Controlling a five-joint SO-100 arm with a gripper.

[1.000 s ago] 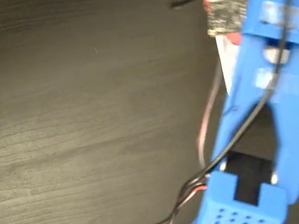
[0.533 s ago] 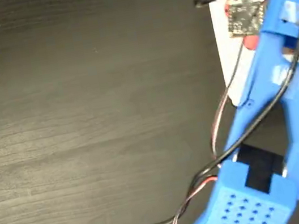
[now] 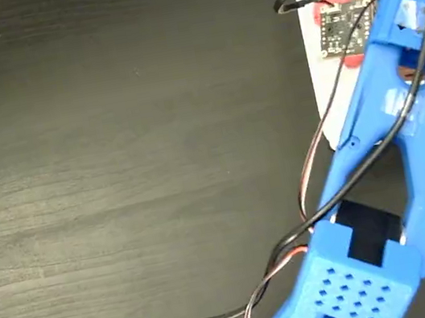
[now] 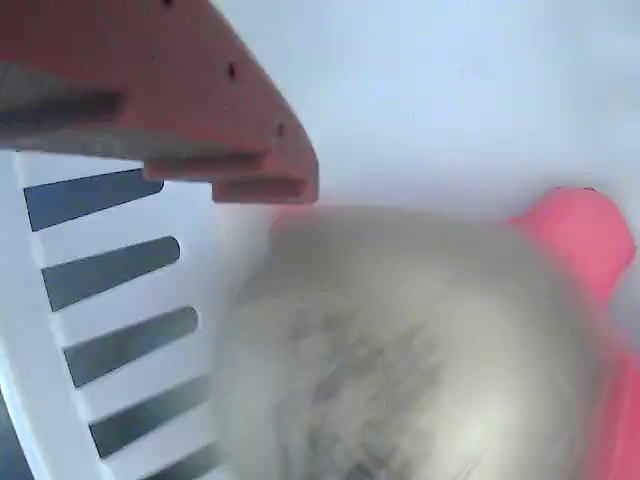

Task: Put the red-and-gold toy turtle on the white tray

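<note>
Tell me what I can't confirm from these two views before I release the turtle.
- Tool: whether it is open; the blue arm covers it in the fixed view, and the wrist view shows one red finger.
- Red-and-gold toy turtle: blurred, too close; contact with the white tray unclear.
- Tray extent: cut off by the fixed view's edge.

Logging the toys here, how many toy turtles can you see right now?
1: the red-and-gold toy turtle, over the white tray near its striped edge, mostly hidden under the blue arm. Others could be hidden.
</note>
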